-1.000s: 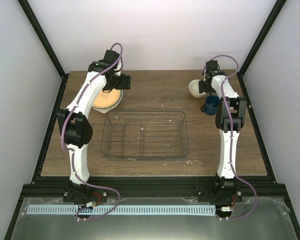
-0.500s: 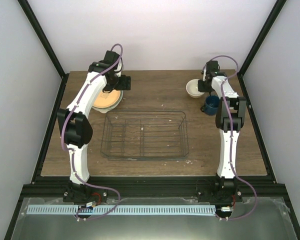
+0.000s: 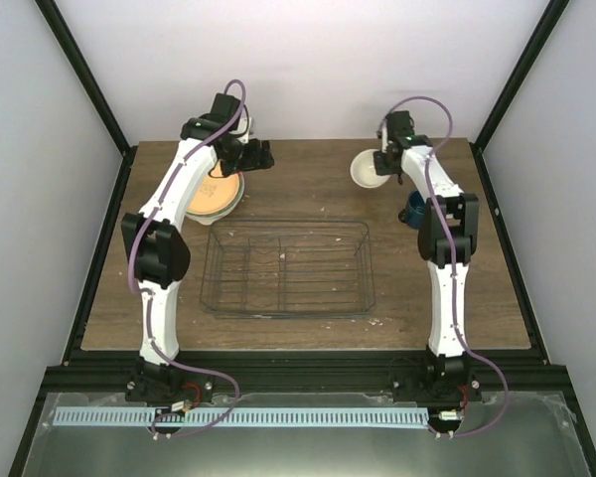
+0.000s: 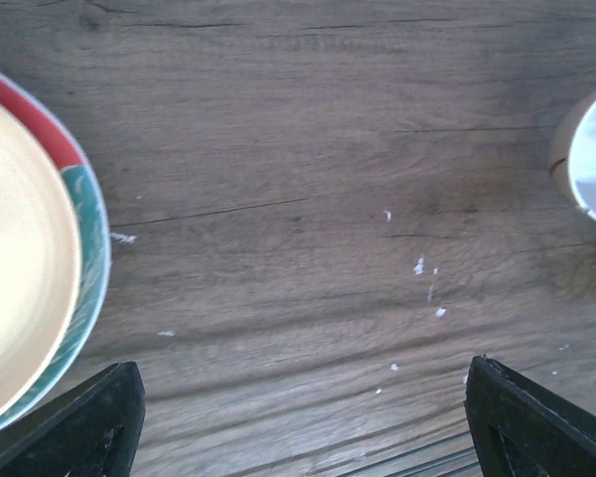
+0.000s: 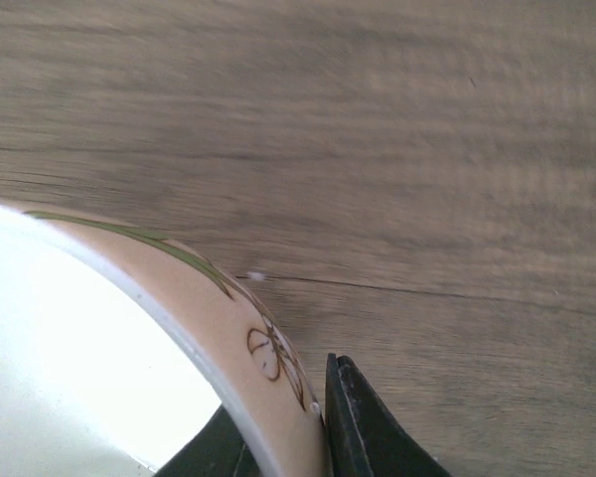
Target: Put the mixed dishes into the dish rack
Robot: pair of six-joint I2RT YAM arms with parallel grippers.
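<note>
The wire dish rack (image 3: 286, 268) sits at mid-table with nothing in it. A stack of plates (image 3: 214, 195) lies at the back left, orange-yellow plate on top; in the left wrist view the orange-yellow plate (image 4: 15, 268) rests on the red and teal plate (image 4: 87, 224). My left gripper (image 3: 263, 156) is open, held over bare table to the right of the stack. My right gripper (image 3: 380, 165) is shut on the rim of the small cream bowl (image 3: 368, 169), lifted at the back right; the rim shows in the right wrist view (image 5: 233, 338). The dark blue mug (image 3: 414, 211) stands behind the right arm.
The dark wooden table (image 3: 308, 169) is framed by black posts and white walls. The rack's wire edge shows at the bottom of the left wrist view (image 4: 407, 465). White crumbs (image 4: 422, 268) dot the wood.
My right gripper has lifted the cream bowl and carried it left, away from the mug. My left gripper has moved right, off the plate stack.
</note>
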